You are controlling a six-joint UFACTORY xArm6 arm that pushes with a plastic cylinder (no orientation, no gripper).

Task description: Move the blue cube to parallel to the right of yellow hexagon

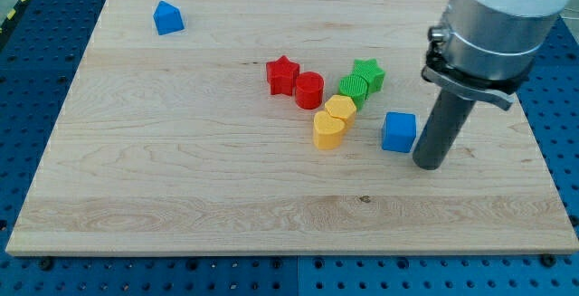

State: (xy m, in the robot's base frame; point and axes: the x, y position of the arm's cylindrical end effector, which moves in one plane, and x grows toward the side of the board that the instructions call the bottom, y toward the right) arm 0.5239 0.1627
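Wooden board (181, 178) laid over a blue pegboard surface (36, 79), and we pick things up right at the rod. My tip (429, 164) is planted on the wood just to the view's right of the blue cube (399, 131), so close I cannot tell whether the two touch. No jaws on this arm, nothing spread or pinched, only a plain dark rod pointing straight down. Above it the clamp and the pale grey arm body (496, 15) fill the view's top right corner and run off the frame, hiding a stretch of the board's far edge behind them.

Moving out from the tip toward the view's left, past the cube and a small gap, comes the yellow hexagon (340, 109), and pressed against it, slightly lower in the view, a second yellow block (327, 130) whose rounded shape is hard to name. Up and to the left of the tip sit a ribbed green block (354, 88), outline unclear, and a green star (368, 73) touching it. Further left again, a red cylinder (308, 90) leans up against a red star (282, 74). Farthest from the tip, way off by the view's top left corner, stands a lone blue block (167, 17) with a peaked top.
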